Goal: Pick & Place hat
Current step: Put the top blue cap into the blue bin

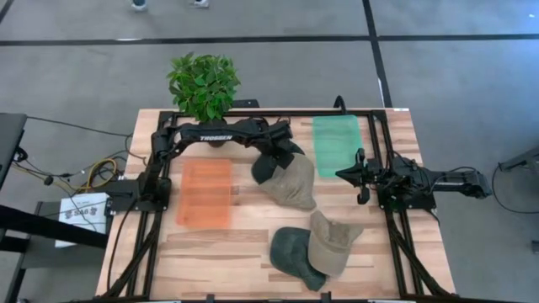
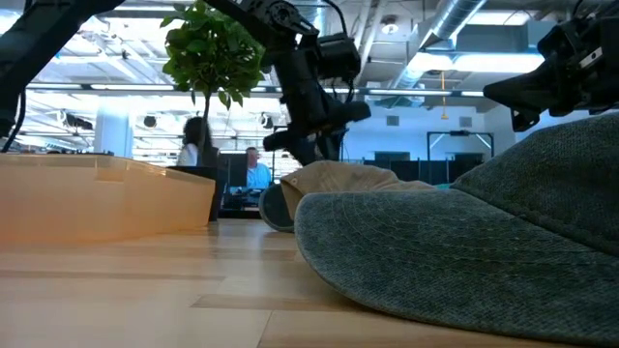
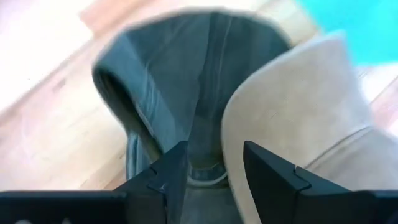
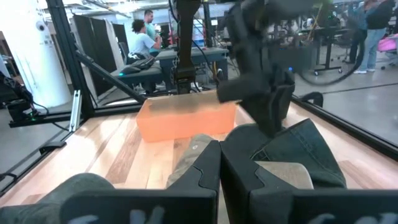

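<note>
A green cap and a tan cap [image 1: 290,181], overlapping, lie on the wooden table between the two trays. My left gripper [image 1: 271,160] is open and comes down over their far end. In the left wrist view the gripper [image 3: 214,149] straddles the line between the green crown [image 3: 180,81] and the tan brim [image 3: 292,106]. A second overlapping pair, a green cap and a tan cap [image 1: 316,248], rests near the table's front edge and fills the low view [image 2: 484,251]. My right gripper [image 1: 341,174] is shut and hovers right of the first pair, touching nothing. My left gripper stands open over the caps from above, one finger [image 3: 168,177] over the green crown and the other [image 3: 267,180] over the tan brim's edge. Whether the fingers touch the cloth, I cannot tell.
An orange tray [image 1: 205,192] lies left of the caps and a green tray [image 1: 337,143] lies to their far right. A potted plant [image 1: 204,84] stands at the far edge. Black frame rails run along both sides. People sit in the room beyond.
</note>
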{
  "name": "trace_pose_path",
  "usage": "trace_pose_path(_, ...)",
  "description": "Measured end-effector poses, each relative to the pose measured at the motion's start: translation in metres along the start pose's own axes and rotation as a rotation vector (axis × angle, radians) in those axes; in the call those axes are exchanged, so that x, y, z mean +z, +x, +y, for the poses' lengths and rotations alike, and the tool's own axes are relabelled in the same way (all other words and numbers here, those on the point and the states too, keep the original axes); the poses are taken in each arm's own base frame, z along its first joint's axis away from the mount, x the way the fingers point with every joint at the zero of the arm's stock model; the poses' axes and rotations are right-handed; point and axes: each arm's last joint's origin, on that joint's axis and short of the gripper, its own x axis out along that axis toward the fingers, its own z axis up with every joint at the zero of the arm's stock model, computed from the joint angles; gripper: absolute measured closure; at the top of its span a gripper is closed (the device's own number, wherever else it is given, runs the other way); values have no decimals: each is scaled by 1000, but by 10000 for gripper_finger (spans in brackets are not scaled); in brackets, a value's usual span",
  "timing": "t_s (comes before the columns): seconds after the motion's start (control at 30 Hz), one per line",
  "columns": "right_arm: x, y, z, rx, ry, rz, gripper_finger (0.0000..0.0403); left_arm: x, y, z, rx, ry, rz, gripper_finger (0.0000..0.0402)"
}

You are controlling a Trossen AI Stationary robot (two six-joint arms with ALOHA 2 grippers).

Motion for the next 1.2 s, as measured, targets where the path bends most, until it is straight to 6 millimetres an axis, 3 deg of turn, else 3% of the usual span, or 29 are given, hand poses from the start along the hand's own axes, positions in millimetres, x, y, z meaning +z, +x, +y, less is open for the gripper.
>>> trace_pose_path(0.13,0,0,0,0,0,0,403,8,-13,-1,66,16,-43,251)
trace_pose_path(0.3,0,0,0,0,0,0,403,4,-14,7,164,25,-5,251)
trace_pose_path(1.03,0,0,0,0,0,0,403,-23,22,18,146,-9,90,252)
trace_pose_path(1.2,0,0,0,0,0,0,403,-23,23,18,150,-8,86,297)
